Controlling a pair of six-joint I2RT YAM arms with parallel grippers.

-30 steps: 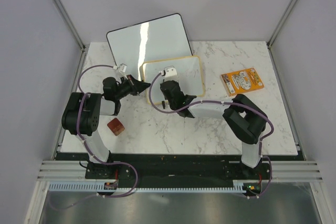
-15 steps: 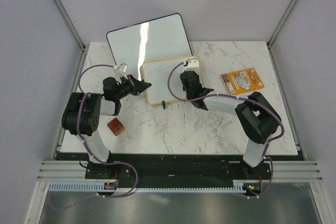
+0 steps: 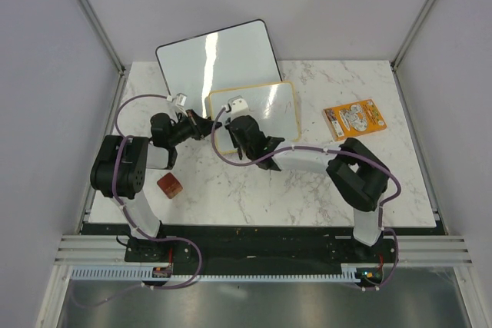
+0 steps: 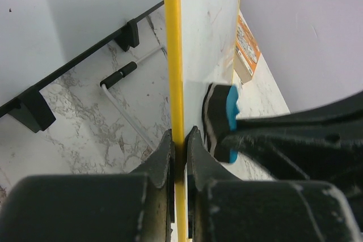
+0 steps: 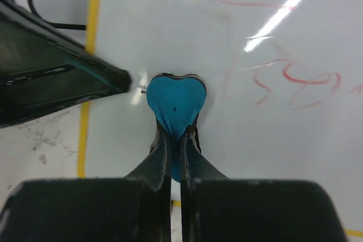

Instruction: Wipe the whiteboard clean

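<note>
The small yellow-framed whiteboard (image 3: 273, 105) stands tilted at the back centre of the table. My left gripper (image 3: 209, 125) is shut on its left frame edge, and the yellow frame (image 4: 173, 55) runs between the fingers in the left wrist view (image 4: 178, 140). My right gripper (image 3: 237, 117) is shut on a blue eraser (image 5: 174, 103) and presses it against the board's left part, close to the left gripper. The eraser also shows in the left wrist view (image 4: 229, 114). Faint red scribbles (image 5: 295, 80) lie on the board to the eraser's right.
A larger black-framed whiteboard (image 3: 219, 55) leans behind the small one. An orange packet (image 3: 354, 118) lies at the right. A red-brown block (image 3: 169, 185) sits near the left arm. Grey walls close in both sides.
My right gripper swept with the eraser from the board's left-middle to its right side, then back to the left part near the left gripper. The left gripper has kept its hold.
</note>
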